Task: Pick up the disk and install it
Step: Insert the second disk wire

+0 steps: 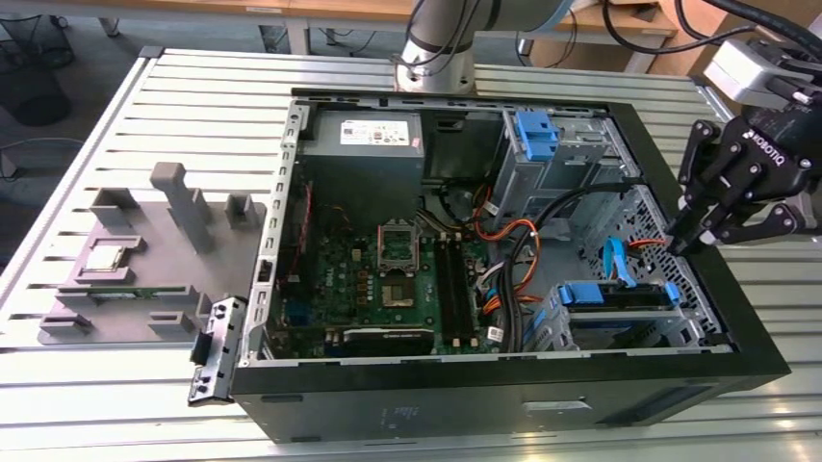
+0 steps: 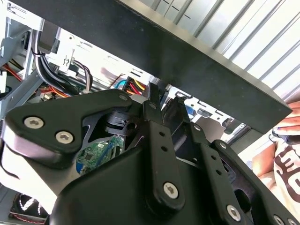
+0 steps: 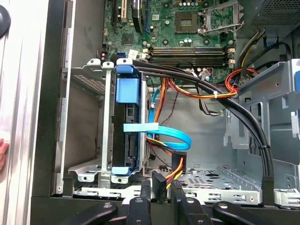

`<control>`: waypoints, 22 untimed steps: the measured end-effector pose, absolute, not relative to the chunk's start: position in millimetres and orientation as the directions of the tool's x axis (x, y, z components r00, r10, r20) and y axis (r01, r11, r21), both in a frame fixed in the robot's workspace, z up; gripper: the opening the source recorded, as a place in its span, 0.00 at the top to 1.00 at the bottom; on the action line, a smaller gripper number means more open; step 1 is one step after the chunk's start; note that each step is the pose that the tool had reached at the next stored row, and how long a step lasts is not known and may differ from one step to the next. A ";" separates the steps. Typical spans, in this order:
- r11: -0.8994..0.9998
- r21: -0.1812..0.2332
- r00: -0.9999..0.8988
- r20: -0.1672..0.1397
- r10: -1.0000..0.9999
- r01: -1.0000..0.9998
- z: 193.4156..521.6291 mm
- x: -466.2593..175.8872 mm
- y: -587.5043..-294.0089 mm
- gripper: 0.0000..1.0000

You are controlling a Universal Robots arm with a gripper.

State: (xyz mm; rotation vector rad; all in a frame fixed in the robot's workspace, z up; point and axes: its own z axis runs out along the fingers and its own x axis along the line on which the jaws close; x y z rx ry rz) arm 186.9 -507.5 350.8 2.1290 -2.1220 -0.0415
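Note:
The disk point(image 1: 617, 294) sits in its bright blue carrier inside the lower drive cage of the open computer case point(image 1: 514, 380), at the exterior view's right. In the first wrist view the disk point(image 3: 126, 136) stands edge-on in the cage, with a blue cable point(image 3: 171, 136) running to it. My gripper point(image 1: 679, 245) hangs above the case's right wall, apart from the disk, its fingers drawn together on a black power connector. In the first wrist view the gripper point(image 3: 160, 187) holds the black power connector point(image 3: 159, 178) with yellow and red wires. The second wrist view has the gripper point(image 2: 163, 101) by the case wall point(image 2: 211, 65).
A grey fixture point(image 1: 129, 250) with upright slots stands on the slatted table at the exterior view's left. Thick black and orange cables point(image 1: 540, 226) cross the case beside the motherboard point(image 1: 385, 269). Another blue bracket point(image 1: 533, 130) sits in the upper bay. A person point(image 2: 286, 145) stands beside the table.

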 end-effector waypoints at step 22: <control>0.002 0.134 0.009 0.082 -0.997 -0.991 351.1 187.1 -507.4 0.69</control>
